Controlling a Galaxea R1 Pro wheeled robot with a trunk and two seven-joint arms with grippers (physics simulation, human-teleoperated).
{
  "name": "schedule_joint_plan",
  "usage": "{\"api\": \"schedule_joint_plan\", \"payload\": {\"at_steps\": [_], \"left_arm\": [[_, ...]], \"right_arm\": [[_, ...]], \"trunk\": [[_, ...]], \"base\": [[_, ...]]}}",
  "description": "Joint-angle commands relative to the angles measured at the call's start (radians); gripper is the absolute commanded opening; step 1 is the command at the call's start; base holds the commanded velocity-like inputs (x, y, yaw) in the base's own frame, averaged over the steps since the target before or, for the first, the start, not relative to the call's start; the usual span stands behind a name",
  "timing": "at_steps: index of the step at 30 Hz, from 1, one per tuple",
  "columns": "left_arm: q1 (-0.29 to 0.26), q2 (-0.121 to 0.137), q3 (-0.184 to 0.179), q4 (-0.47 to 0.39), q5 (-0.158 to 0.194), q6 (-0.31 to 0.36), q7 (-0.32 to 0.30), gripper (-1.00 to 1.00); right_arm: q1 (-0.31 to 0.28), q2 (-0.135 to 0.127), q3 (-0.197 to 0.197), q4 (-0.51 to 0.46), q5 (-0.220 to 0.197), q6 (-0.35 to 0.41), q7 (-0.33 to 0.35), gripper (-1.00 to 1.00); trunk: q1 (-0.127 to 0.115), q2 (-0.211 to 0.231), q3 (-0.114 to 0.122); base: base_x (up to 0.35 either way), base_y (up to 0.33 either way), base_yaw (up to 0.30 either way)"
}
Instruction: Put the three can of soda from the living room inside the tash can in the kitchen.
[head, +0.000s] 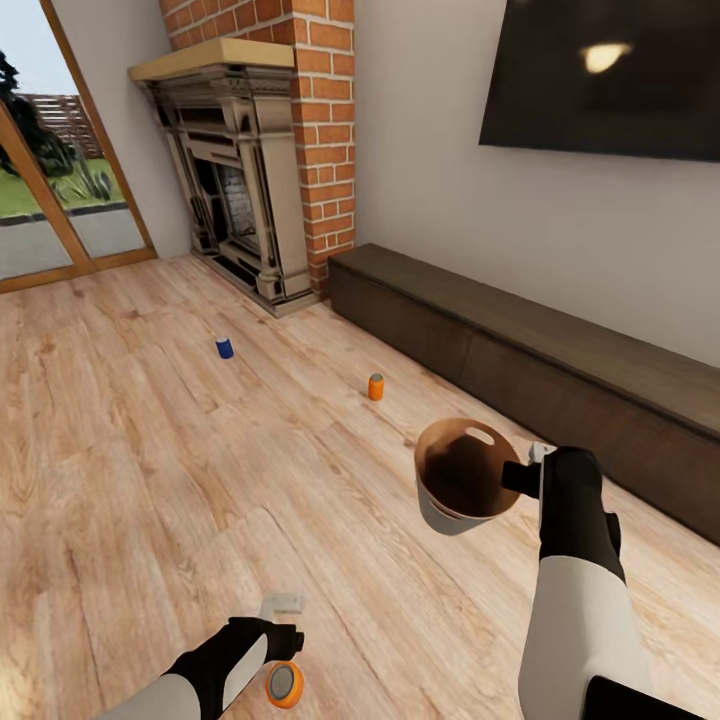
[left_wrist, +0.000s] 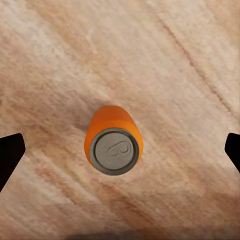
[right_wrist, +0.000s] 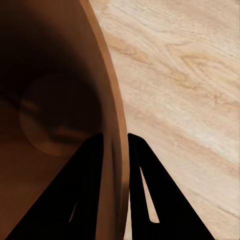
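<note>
One orange can of soda (head: 284, 684) stands on the wood floor right under my left gripper (head: 283, 648). In the left wrist view that can (left_wrist: 114, 145) shows its silver top, and the left gripper (left_wrist: 120, 152) is open, its black fingertips (left_wrist: 10, 155) far out to either side and clear of it. A second orange can (head: 376, 387) and a dark blue can (head: 224, 347) stand farther out on the floor. My right gripper (head: 525, 476) is shut on the rim of the tash can (head: 458, 478), held above the floor; the fingers (right_wrist: 92, 180) pinch the brown wall (right_wrist: 60, 100), one inside and one outside.
This is the living room. A long low dark wooden bench (head: 520, 350) runs along the right wall under a wall TV (head: 610, 75). A brick fireplace (head: 250, 180) stands in the far corner, with glass doors (head: 50, 200) to its left.
</note>
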Motion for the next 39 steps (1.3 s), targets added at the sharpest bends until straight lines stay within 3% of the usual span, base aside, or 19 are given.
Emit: {"api": "schedule_joint_plan", "payload": {"at_steps": [1, 11, 17, 23, 27, 33, 39], "left_arm": [[0.0, 0.0, 0.0, 0.0, 0.0, 0.0, 0.0, 1.0], [0.001, 0.0, -0.001, 0.0, 0.0, 0.0, 0.0, 1.0], [0.001, -0.001, -0.001, 0.0, 0.0, 0.0, 0.001, 1.0], [0.001, -0.001, -0.001, 0.0, 0.0, 0.0, 0.001, 1.0], [0.001, -0.001, -0.001, 0.0, 0.0, 0.0, 0.001, 1.0], [0.001, -0.001, -0.003, 0.0, 0.0, 0.0, 0.001, 1.0], [0.001, -0.001, -0.002, 0.0, 0.0, 0.0, 0.001, 1.0]], "right_arm": [[0.0, 0.0, 0.006, -0.001, -0.02, 0.002, 0.006, -1.0], [0.004, 0.0, 0.05, -0.069, -0.021, 0.002, 0.014, -1.0], [0.005, 0.0, 0.125, -0.166, -0.017, 0.002, 0.019, -1.0], [0.004, 0.0, 0.173, -0.222, -0.014, 0.002, 0.02, -1.0], [0.003, 0.0, 0.205, -0.24, -0.013, 0.002, 0.02, -1.0], [0.001, 0.0, 0.226, -0.248, -0.012, 0.002, 0.02, -1.0], [0.001, 0.0, 0.232, -0.249, -0.012, 0.002, 0.02, -1.0]], "trunk": [[0.0, 0.0, 0.0], [0.0, 0.0, 0.0], [0.0, 0.0, 0.0], [0.0, 0.0, 0.0], [0.015, -0.028, -0.012], [0.038, -0.07, -0.031], [0.038, -0.07, -0.031]], "base": [[0.0, 0.0, 0.0], [0.0, 0.0, 0.0], [0.0, 0.0, 0.0], [0.0, 0.0, 0.0], [0.0, 0.0, 0.0], [0.0, 0.0, 0.0], [0.0, 0.0, 0.0]]}}
